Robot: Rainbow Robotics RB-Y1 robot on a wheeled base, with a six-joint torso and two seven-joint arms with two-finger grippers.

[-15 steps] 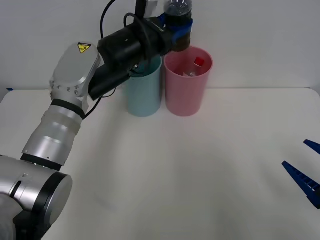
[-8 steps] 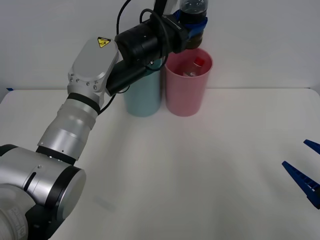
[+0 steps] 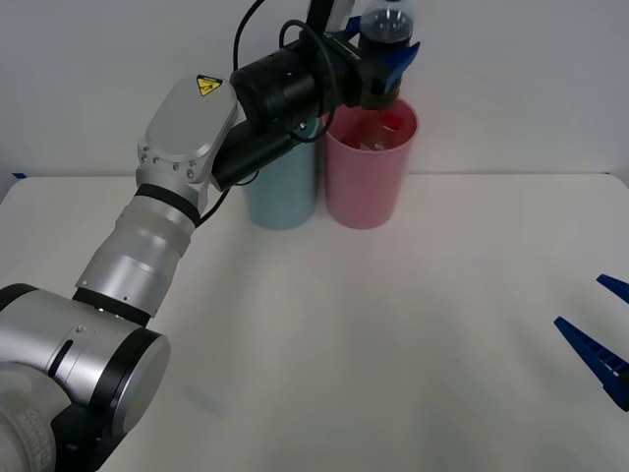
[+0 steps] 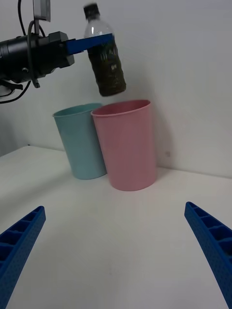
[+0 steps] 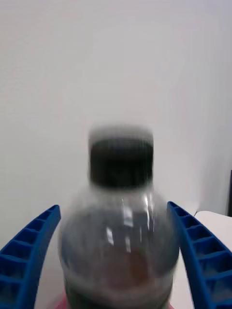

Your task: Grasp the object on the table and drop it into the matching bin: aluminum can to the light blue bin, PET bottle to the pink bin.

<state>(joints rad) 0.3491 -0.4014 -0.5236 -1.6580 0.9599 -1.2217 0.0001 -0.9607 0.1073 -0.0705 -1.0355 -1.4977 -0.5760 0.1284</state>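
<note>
Release step, top centre of frame: left jaws (image 3: 393, 54) wide around bottle (image 4: 105, 58), directly over pink bin (image 4: 126, 145); right jaws (image 4: 116, 251) wide above worktop (image 3: 393, 324).

The small clear plastic bottle with the black screw cap (image 5: 121, 227) is showing motion-blurred in the left wrist view, its base running off the picture's edge. The left arm is covering part of the tall light blue plastic bin (image 3: 280, 192). Items inside the tall pink plastic bin (image 3: 369, 167) include a small clear bottle with a red cap.
</note>
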